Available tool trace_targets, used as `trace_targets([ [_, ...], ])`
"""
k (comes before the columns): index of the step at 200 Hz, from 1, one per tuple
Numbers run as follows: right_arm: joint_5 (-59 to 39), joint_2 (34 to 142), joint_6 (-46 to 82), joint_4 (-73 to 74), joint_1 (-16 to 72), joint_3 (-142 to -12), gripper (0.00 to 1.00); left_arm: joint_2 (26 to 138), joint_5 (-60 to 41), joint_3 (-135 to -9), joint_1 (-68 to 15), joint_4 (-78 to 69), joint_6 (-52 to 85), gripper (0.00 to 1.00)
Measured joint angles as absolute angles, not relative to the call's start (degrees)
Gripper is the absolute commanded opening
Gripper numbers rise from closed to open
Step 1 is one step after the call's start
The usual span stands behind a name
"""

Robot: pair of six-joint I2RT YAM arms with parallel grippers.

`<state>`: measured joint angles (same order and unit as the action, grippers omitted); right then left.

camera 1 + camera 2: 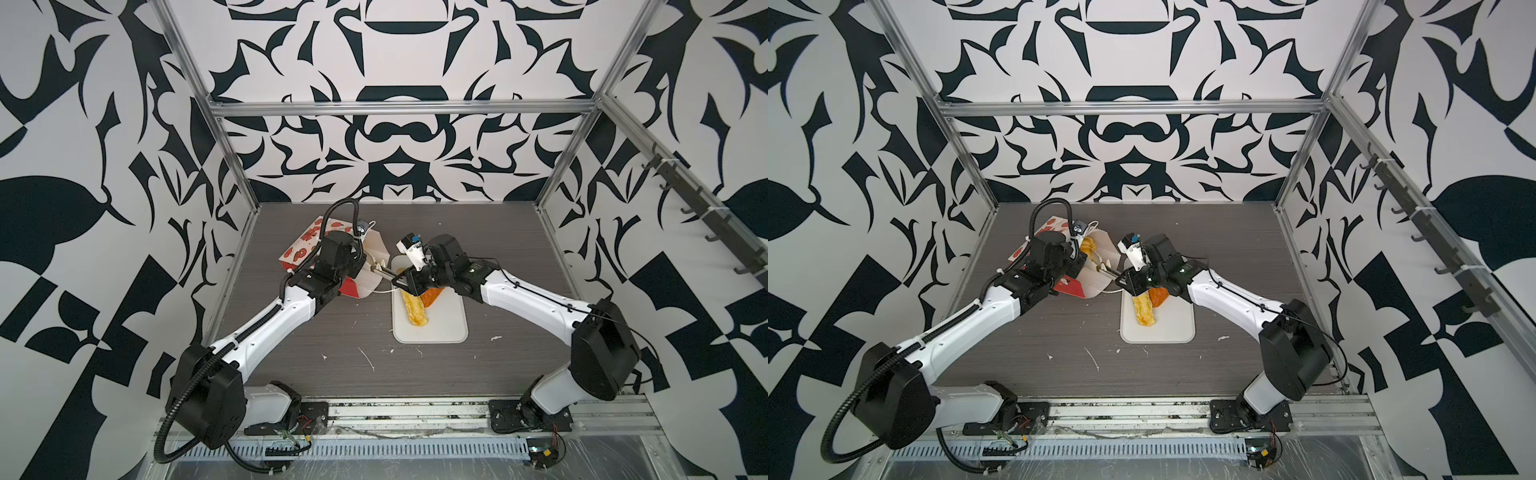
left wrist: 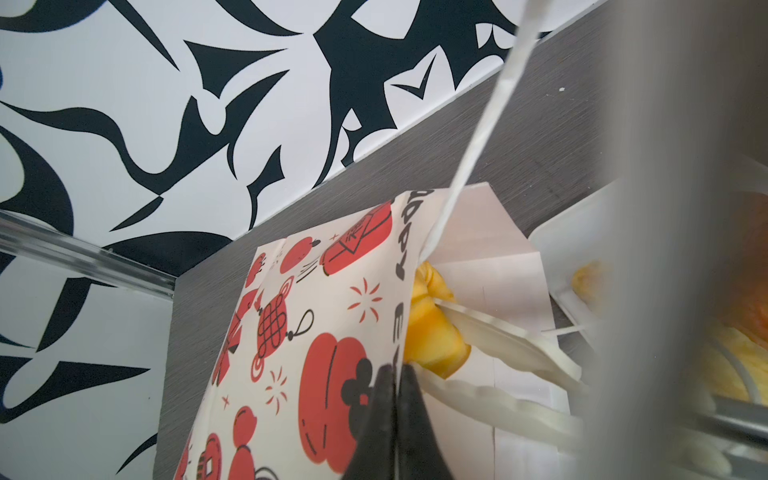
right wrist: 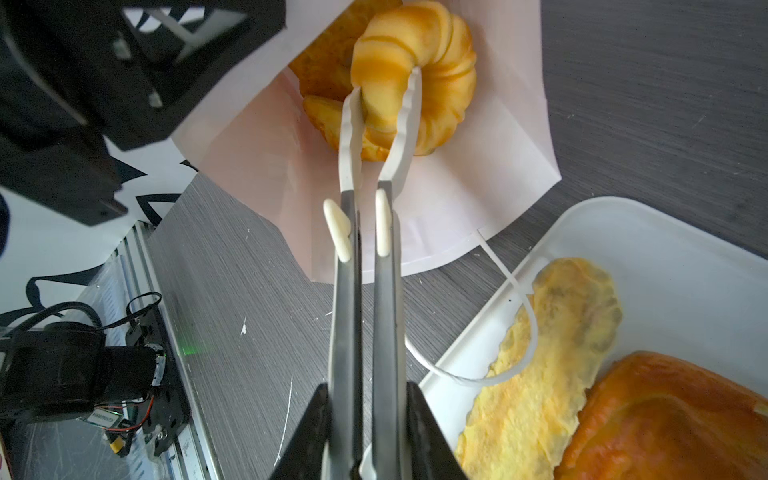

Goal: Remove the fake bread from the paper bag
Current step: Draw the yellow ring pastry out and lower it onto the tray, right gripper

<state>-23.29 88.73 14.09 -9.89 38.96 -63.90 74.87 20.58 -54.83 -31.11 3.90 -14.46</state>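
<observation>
The paper bag [image 1: 305,243] lies on its side on the grey table [image 1: 332,332], at the far left. Its open mouth points right, toward the white tray [image 1: 440,324]. The tray sits just to the right of the bag, in the middle of the table.

The left gripper [image 2: 397,399] has its two black jaws pressed together on the printed edge of the bag's mouth, pinching the paper. The mouth gapes, and the white inside of the bag shows.

The right gripper [image 3: 368,415] reaches over the far end of the tray toward the bag. Its jaws are squeezed onto a pair of metal tongs [image 3: 361,291] with white tips. The tips are closed on one side of the ring bun [image 3: 415,75], and one tip looks to go into its hole.

The ring bun is right at the mouth of the bag, over the white inner paper. It is half peeking out from under the printed side. Behind it, deeper in the bag, there is more yellow-brown bread [image 3: 320,66], but I cannot tell which pieces.

Two pieces lie on the tray. The long stick [image 1: 415,309] lies on the left part of the tray, running from far to near. The orange triangle piece [image 1: 432,296] touches it on the right and is partly hidden under the right arm. A white cord handle [image 3: 528,332] from the bag loops over the tray's rim and lies across the far end of the long stick.
</observation>
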Motion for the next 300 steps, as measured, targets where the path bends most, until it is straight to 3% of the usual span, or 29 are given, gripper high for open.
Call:
trace_targets([
  [115,-17.8,71.0,11.0,-18.2,39.0,-56.9,0.00,75.9,21.5,-54.2,-31.1,1.1,-13.9,0.00],
  [190,-7.4,58.5,8.6,-37.2,39.0,-57.3,0.00,75.9,21.8,-53.0,-30.7,-0.6,-13.7,0.00],
  [300,-1.6,57.8,12.4,-64.8,39.0,-66.9,0.00,75.5,21.8,-52.1,-30.5,-1.8,-13.5,0.00],
])
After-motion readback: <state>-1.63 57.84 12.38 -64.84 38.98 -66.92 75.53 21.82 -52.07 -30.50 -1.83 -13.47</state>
